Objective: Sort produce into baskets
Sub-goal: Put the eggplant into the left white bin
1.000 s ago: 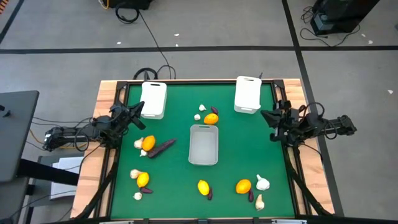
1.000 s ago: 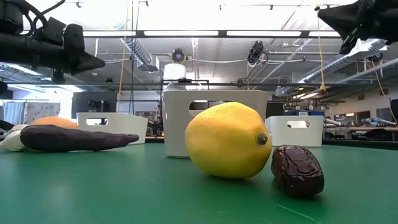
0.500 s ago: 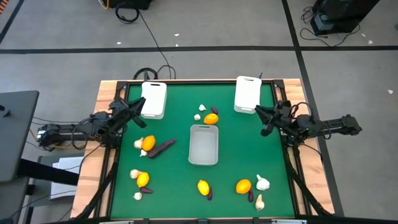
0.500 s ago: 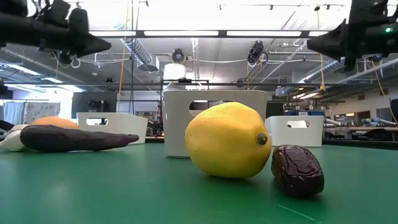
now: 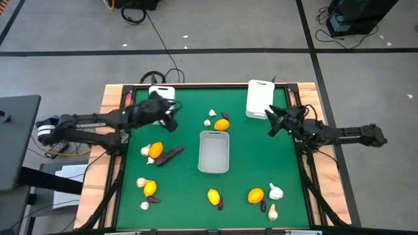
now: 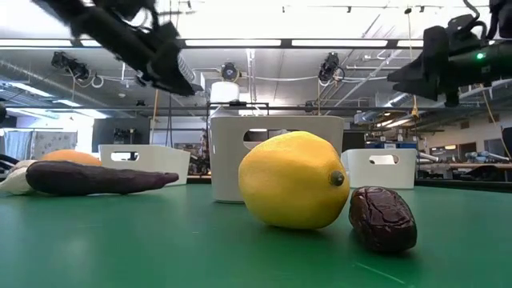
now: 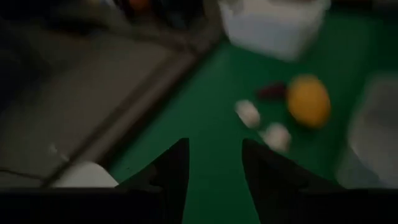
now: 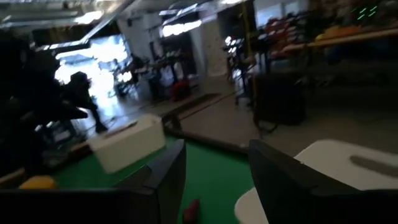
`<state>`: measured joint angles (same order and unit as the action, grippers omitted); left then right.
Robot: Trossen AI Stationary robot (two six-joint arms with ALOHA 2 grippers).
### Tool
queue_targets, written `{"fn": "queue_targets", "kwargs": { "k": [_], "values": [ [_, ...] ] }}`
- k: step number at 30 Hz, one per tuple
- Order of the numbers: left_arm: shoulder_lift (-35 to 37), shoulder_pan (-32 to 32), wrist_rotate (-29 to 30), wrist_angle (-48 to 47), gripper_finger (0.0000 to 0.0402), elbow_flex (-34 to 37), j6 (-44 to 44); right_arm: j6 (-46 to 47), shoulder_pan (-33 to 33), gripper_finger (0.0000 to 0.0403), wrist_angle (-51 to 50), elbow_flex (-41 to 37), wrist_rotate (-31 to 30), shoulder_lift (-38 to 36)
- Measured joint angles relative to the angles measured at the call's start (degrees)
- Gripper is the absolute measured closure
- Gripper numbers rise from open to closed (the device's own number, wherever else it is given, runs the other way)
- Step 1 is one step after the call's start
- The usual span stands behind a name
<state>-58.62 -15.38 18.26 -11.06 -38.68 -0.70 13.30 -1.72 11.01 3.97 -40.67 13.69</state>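
The left gripper point(image 5: 171, 116), fingers parted and empty, hangs beside the far-left white plastic basket point(image 5: 159, 92); the small orange citrus point(image 5: 222, 124) lies toward the table's middle. The right gripper point(image 5: 270, 122), also parted and empty, is about equally near.

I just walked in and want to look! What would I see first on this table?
A big yellow lemon sits right up close in the low view, with a wrinkly dark purple piece touching its side. From above, an empty white basket stands in the middle of the green table, with fruit and garlic scattered around it. Both the left gripper and the right gripper hang over the table, open and empty.
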Motion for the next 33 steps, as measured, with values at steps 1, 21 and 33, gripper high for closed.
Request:
{"fn": "queue_targets", "kwargs": {
  "k": [1, 21, 33],
  "values": [
    [-1.68, -0.16, -2.62, -3.7, 0.0249, -2.08, -0.35, 0.62, -0.21, 0.0217, -0.72, 0.0, 0.81, 0.25],
    [-20.45, 6.96, -20.74, -21.86, 0.0213, -6.73, -6.12, 6.16, -4.13, 0.0218, -0.27, 0.0, 6.99, 5.55],
    [-21.69, 8.16, -30.27, -25.52, 0.0121, -6.73, -13.36, 2.98, -6.65, 0.0218, 0.71, 0.0, 13.33, 5.55]
  ]
}}
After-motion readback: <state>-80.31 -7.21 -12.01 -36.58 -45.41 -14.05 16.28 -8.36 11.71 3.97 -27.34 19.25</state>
